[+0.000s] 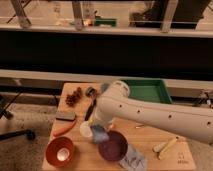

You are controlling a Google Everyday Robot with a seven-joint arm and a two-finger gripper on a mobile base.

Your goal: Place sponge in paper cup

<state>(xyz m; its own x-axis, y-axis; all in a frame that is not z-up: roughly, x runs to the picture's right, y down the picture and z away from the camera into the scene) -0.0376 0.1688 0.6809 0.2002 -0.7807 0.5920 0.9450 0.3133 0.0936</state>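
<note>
Camera view shows a wooden table (150, 140) with a big white robot arm (150, 114) reaching across it from the right. The paper cup (86, 130) is used as the landmark. Only part of its white rim is seen, because the arm hangs over it.

The gripper (98, 131) is found just beside the cup, on its right and a little above it. Its two fingers are pressed together on the sponge (99, 133), so the sponge is pinched and held off the table. The sponge is seen as a small blue-grey block hanging at the cup's right edge, not yet inside the cup.

Right of the cup, past the sponge, a dark purple bowl (113, 146) is set. Below and to the left of the cup an orange bowl (60, 151) is set. A grey-blue cloth (133, 159) lies further right and lower than the cup. Just left of the cup an orange carrot-like thing (65, 129) lies, with a dark grey block (65, 116) above it. A green tray (145, 91) is well apart from the cup, up and to the right.

The sponge is judged to be soft, light and squashy. It will not break and is not likely to slip. It is best held across its middle, so it hangs straight. Because it looks about as wide as the cup, it may catch on the rim. The cup is judged to be light too, so it could be tipped over by a bump.
</note>
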